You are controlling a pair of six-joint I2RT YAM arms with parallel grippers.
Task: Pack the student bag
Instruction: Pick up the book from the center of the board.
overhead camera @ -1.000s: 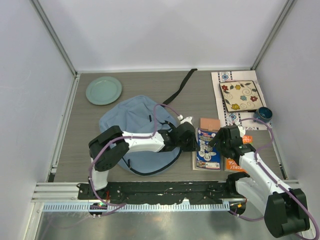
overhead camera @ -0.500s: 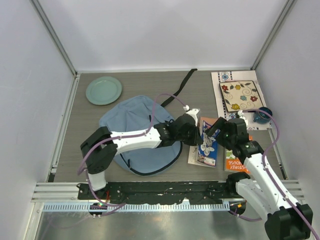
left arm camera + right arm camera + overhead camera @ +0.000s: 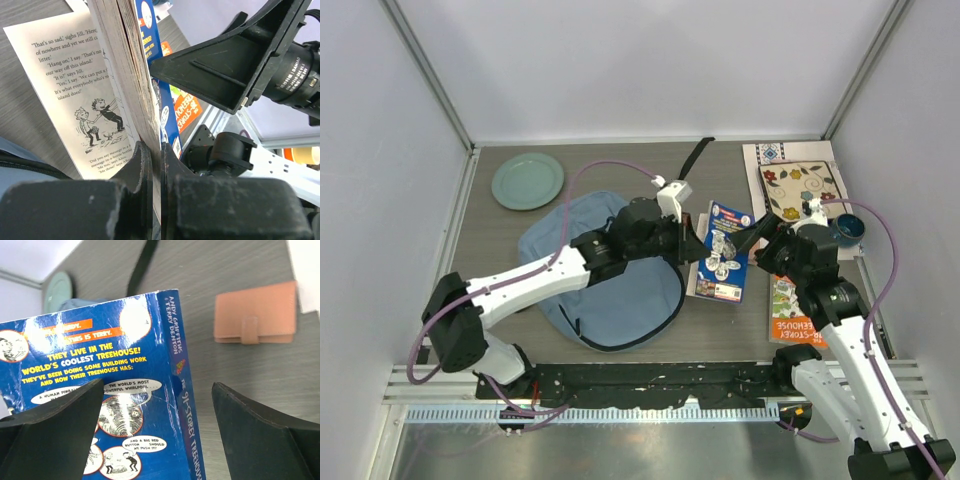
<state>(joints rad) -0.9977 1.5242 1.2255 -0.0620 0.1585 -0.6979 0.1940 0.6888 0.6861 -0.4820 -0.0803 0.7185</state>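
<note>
Top external view: the student bag [image 3: 620, 295] lies flat at the middle-left of the table [image 3: 620, 170]. The left gripper [image 3: 694, 248] holds a blue book [image 3: 725, 262] tilted up just beside the bag's right edge, probably ready to carry it over. The right gripper [image 3: 752, 236] stands at the book's right edge.

Left wrist view: its jaws are clenched on the book's lower edge, and one page [image 3: 65, 90] sags out, reading "'That's so sad,' sighs Jill".

Right wrist view: the jaws are spread wide and grasp nothing, I'd guess leaving the hold to the other side. The cover reads "THEY LIVE IN THE WORLD'S COOLEST TREEHOUSE!" and the spine "ANDY GRIFFITHS & TERRY DENTON". A tan wallet [image 3: 255, 312] lies beyond
</note>
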